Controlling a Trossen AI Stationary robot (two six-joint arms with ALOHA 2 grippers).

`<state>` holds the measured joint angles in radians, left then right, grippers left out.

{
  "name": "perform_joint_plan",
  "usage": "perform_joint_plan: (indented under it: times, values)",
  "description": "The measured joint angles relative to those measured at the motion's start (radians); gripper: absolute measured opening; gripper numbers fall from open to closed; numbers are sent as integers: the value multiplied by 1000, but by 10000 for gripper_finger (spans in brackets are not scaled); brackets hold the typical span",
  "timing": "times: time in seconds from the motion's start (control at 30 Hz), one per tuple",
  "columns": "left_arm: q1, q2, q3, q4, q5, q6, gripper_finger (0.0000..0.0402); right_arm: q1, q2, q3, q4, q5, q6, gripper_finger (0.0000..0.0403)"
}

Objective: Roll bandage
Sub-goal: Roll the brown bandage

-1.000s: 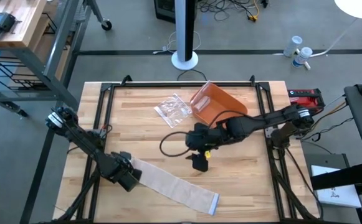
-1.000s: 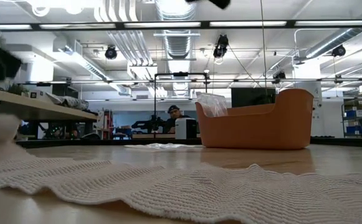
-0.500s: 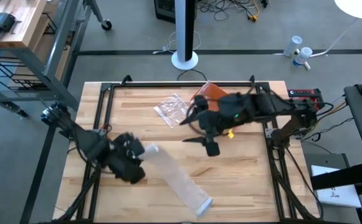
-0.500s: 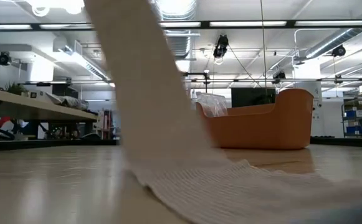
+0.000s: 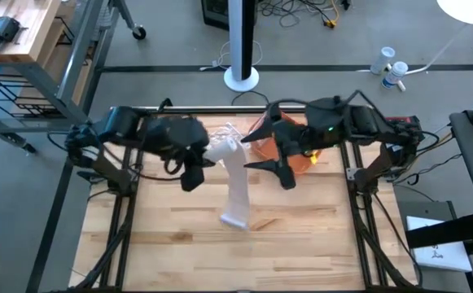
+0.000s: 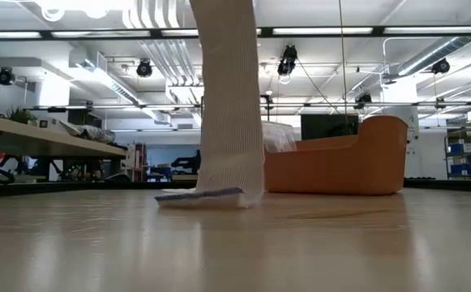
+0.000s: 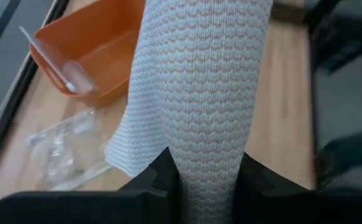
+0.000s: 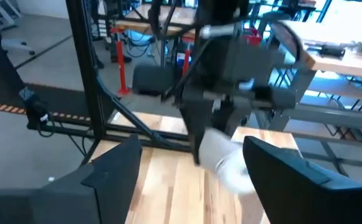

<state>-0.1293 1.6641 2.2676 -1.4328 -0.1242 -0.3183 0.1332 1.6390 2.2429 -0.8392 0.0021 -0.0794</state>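
Observation:
A long white knitted bandage (image 5: 234,183) hangs from my left gripper (image 5: 209,159), which is raised above the middle of the table and shut on it. The low view shows the bandage (image 6: 231,105) hanging nearly upright. Its lower end, with a blue-grey strip (image 6: 199,195), lies on the table. My right gripper (image 5: 278,168) is open and empty, raised just to the right of the bandage in front of the orange bin (image 5: 300,137). The right wrist view (image 8: 196,171) looks between its spread fingers at my left gripper. My left gripper pinches the bandage's upper end (image 7: 207,163) between its two fingers, at the end of a roll from which the loose strip hangs. The bandage hangs below the gripper, fairly straight. Its lower end (image 5: 234,218) rests on the table.
The orange bin (image 6: 332,166) stands at the far middle of the table, partly under my right arm. A clear plastic bag (image 7: 68,149) lies beside it on the wood. Black frame rails (image 5: 130,195) run along the table's left, right and far edges.
My left gripper has risen from the table's near left and swung toward the far middle, keeping hold of the bandage. The bandage, which lay flat along the near side, now hangs with only its lower end on the table. My right gripper has risen and gone toward the far edge.

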Motion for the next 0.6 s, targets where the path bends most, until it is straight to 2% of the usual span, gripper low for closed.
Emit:
perform_joint_plan:
  times: [0.1,0.2,0.37,0.5,0.6]
  values:
    - [19,82,90,-106,3,106,76,-5,0,30,-7,-1,0,299]
    - [28,89,44,-122,13,211,76,-26,-1,35,-25,0,18,306]
    - [39,96,33,-142,-5,312,76,-39,20,-7,-42,38,100,301]
    - [40,73,30,-137,-27,387,77,-32,79,-26,-40,47,203,296]
    - [40,47,28,-138,-32,423,77,-31,128,-29,-30,95,258,298]
